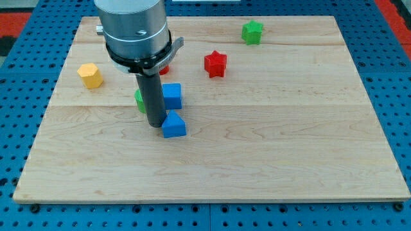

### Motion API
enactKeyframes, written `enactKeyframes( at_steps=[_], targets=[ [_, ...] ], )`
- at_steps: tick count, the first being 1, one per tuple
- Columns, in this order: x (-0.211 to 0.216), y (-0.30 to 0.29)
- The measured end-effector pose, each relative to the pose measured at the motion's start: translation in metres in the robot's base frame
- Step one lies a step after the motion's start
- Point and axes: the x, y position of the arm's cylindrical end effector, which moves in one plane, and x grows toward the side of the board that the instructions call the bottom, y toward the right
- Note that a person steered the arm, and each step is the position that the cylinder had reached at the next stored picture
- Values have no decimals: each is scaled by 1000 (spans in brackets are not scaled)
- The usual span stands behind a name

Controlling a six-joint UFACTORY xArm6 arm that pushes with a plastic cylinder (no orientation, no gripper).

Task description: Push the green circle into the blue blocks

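My tip [156, 124] rests on the board just left of a blue block [173, 124] with a peaked top. A blue cube [171, 95] sits right above it, beside the rod. The green circle [139, 99] is mostly hidden behind the rod, only its left edge showing, just left of the blue cube. I cannot tell whether it touches the cube.
A red star [216, 63] lies right of centre near the view's top. A green star [252, 31] is at the top. A yellow hexagon [90, 76] is at the left. A red block [164, 68] peeks out under the arm's body. The wooden board [289, 147] lies on a blue pegboard.
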Motion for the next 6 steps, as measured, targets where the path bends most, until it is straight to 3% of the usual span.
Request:
enactKeyframes(
  at_steps=[1,3,6],
  targets=[
    [-2,-61],
    [-55,-54],
    [-30,-20]
  ],
)
